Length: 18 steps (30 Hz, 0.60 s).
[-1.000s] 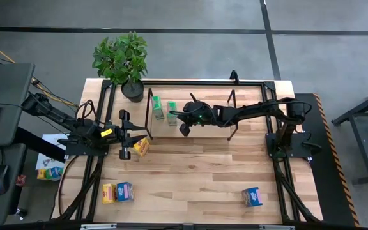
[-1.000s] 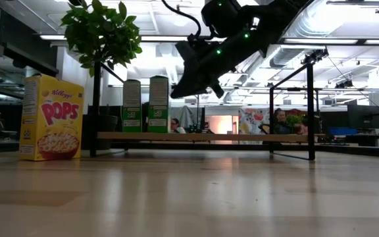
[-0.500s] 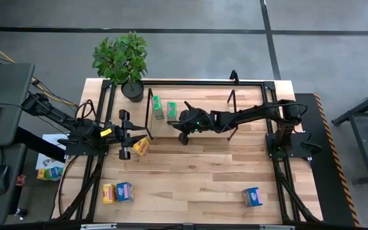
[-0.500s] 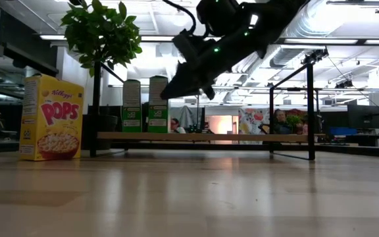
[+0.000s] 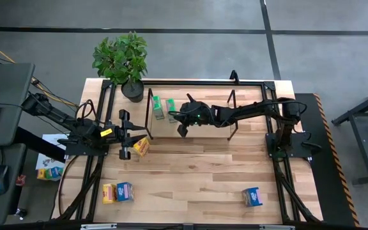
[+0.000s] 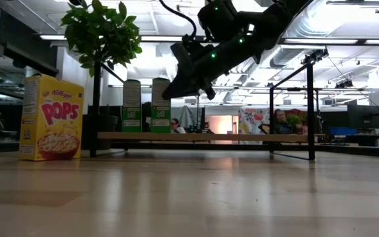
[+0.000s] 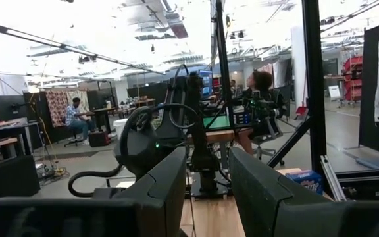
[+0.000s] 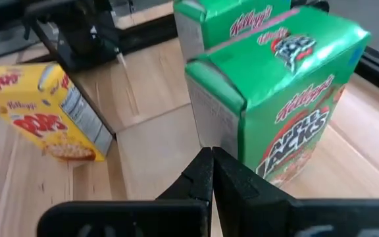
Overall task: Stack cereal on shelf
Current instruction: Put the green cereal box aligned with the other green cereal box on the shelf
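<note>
My right gripper (image 8: 212, 172), fingers pressed together, hovers beside glossy green cardboard box (image 8: 278, 105) on shelf (image 5: 190, 121); pale wood-grain table (image 5: 190, 172), open workshop behind.

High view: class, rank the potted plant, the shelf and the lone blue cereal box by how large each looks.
1. shelf, widest footprint.
2. potted plant, its foliage is clearly smaller than the shelf.
3. blue cereal box, by far the smallest.
The overhead camera sees all three from similar distance, so this order is fairly safe.
</note>
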Tool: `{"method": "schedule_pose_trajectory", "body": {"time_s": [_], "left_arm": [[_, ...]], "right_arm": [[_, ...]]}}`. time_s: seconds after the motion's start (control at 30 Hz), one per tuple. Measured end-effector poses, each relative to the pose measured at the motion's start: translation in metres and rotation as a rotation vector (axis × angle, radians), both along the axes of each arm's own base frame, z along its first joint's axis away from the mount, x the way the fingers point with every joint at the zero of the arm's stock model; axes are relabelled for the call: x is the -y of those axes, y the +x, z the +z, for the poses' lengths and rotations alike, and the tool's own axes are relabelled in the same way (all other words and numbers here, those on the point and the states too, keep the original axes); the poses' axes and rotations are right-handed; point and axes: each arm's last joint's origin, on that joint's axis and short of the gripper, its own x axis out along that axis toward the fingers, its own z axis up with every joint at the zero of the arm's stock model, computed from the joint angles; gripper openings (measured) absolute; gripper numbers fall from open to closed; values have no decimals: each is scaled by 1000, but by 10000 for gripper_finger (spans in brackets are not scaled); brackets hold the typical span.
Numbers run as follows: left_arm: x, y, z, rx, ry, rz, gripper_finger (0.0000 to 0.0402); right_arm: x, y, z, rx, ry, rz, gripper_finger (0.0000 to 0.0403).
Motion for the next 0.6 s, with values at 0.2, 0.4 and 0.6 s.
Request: {"method": "schedule_pose_trajectory", "body": {"time_s": [0.2, 0.4, 0.6], "left_arm": [[0, 0, 0, 0, 0, 0, 106], [0, 0, 0, 1, -1, 0, 106], [0, 0, 0, -1, 0, 0, 106]], "right_arm": [[2, 3, 3, 51, -9, -2, 0], [7, 8, -7, 88, -6, -15, 0], [8, 11, -15, 86, 3, -21, 0]]}}
